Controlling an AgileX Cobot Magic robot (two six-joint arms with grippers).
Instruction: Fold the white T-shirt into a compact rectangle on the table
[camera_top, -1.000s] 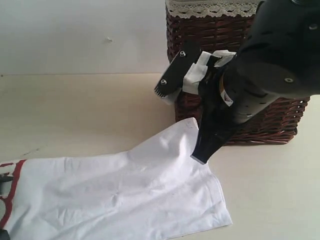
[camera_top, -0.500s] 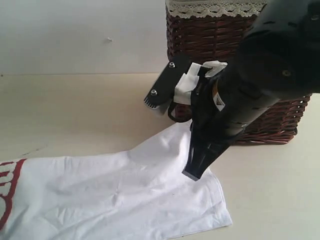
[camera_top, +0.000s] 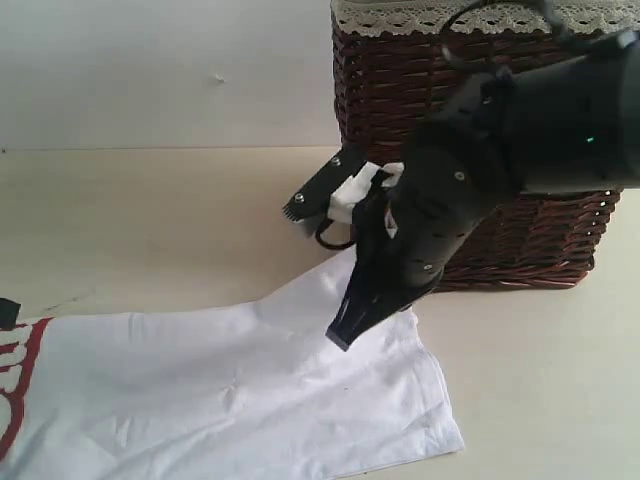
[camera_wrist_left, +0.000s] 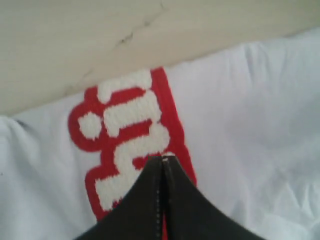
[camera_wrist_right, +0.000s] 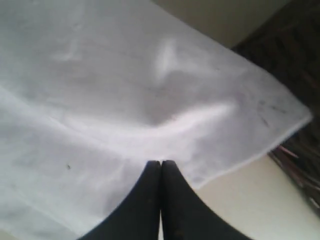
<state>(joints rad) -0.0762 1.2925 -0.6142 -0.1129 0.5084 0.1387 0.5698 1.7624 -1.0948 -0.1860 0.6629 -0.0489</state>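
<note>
One wicker basket (camera_top: 385, 90) is standing far right, its contents hidden. The white T-shirt (camera_top: 230, 390) is lying flat on the table (camera_top: 150, 220), near left. Both tools are pinching their jaws together, holding nothing: the right gripper (camera_top: 340, 338) over the shirt's right end, the left gripper (camera_wrist_left: 162, 160) over the red letters (camera_wrist_left: 125, 145).

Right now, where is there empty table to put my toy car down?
Best: the bare table between the wall, the basket and the white T-shirt. A smaller patch lies in front of the basket, past the shirt's corner. Crowded: where the right gripper is at the shirt, by the basket.
</note>
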